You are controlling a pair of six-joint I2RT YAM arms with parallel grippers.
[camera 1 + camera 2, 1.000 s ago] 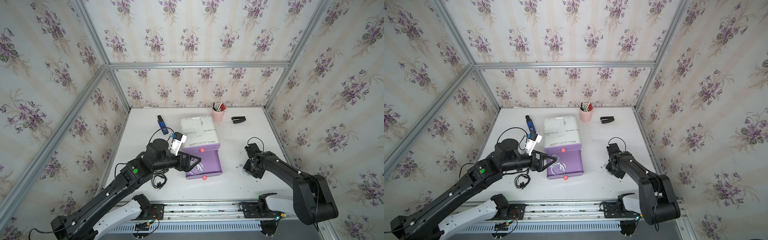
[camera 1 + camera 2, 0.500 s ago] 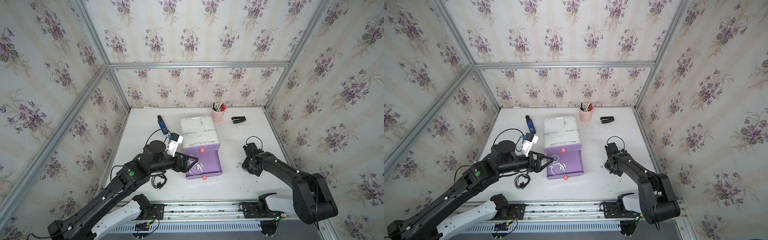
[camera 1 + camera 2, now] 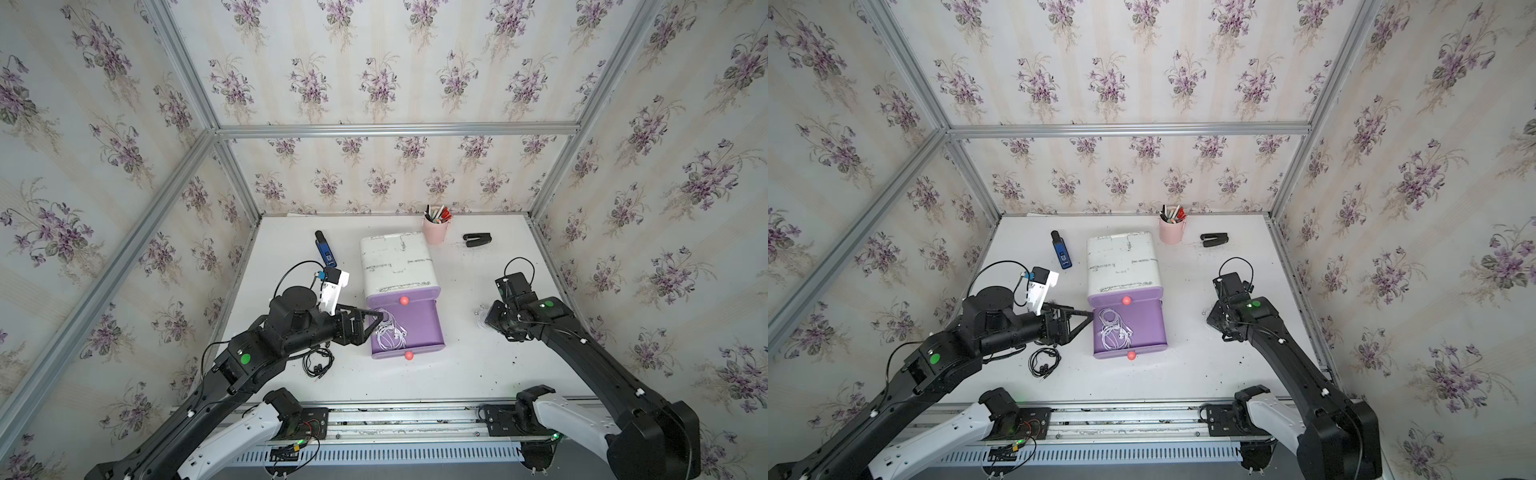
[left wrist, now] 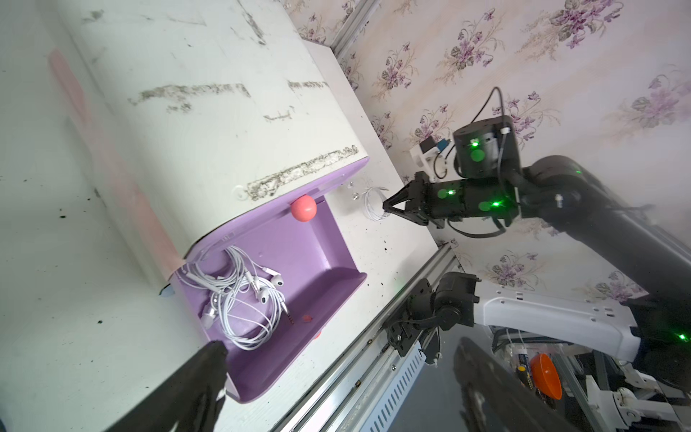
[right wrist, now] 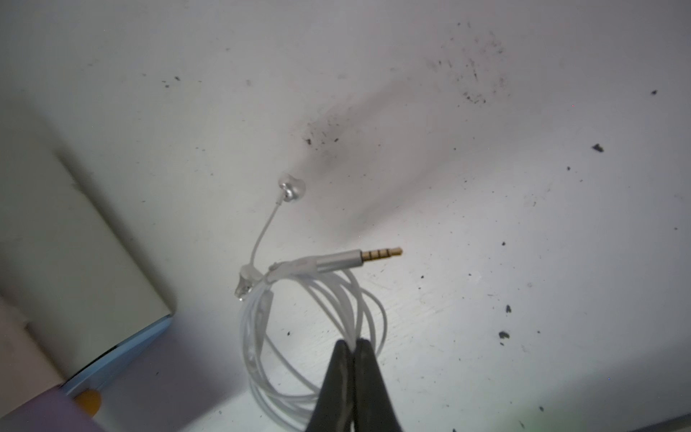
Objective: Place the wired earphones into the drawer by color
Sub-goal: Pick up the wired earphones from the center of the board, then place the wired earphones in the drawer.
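Now the right tool is clamped on strands of the coiled white wired earphones, lower centre, above the white worktop; lifted, they could unravel and snag the rim of the purple plastic drawer. Left tool gapes empty.

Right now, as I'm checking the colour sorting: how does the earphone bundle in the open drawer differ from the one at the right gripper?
The drawer bundle lies inside the purple drawer; the other bundle hangs outside it. Nothing grips the drawer bundle; the right gripper pinches the other bundle. The drawer bundle's earbuds are white, the other bundle's silvery. Both are white coils.
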